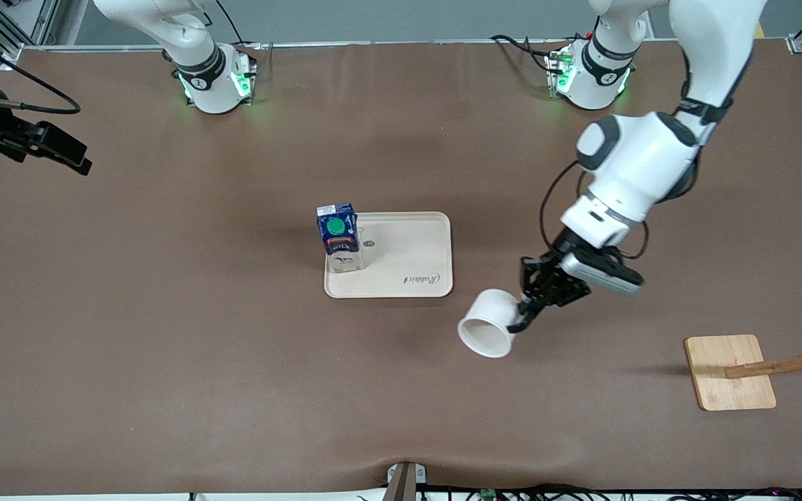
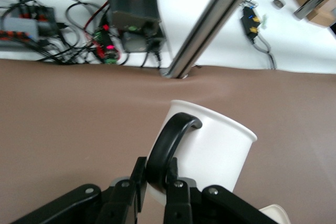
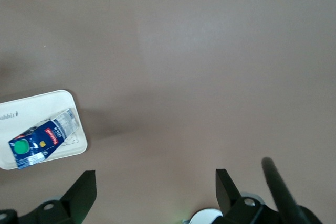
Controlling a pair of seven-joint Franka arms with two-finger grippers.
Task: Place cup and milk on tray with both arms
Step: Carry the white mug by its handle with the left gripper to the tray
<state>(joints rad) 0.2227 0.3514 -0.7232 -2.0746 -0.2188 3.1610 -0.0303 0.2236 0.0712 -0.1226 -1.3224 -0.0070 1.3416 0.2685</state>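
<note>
Honestly, we reckon the cup (image 1: 490, 323) is light but slippery, left gripper (image 1: 528, 312) fingers pinching its thin handle (image 2: 169, 145) over the tabletop (image 1: 164, 348), while the right gripper (image 3: 152, 192) waits spread wide.

Two white arms with dark grey joints and black grippers.

The left arm (image 1: 641, 163) has glossy white rounded shells, a pale grey cap on one joint and a dark band at the joint above it. A thin black cable loops along its wrist, which carries a silver-grey camera block. The left gripper (image 1: 523, 314) is matt black with angular linkages; the left wrist view shows small silver screws on its body. The right arm (image 1: 185, 35) is equally white, with a black collar above its base. Both bases glow green and carry a small round logo. The right gripper (image 3: 152, 195) has black, wedge-shaped jaws.
</note>
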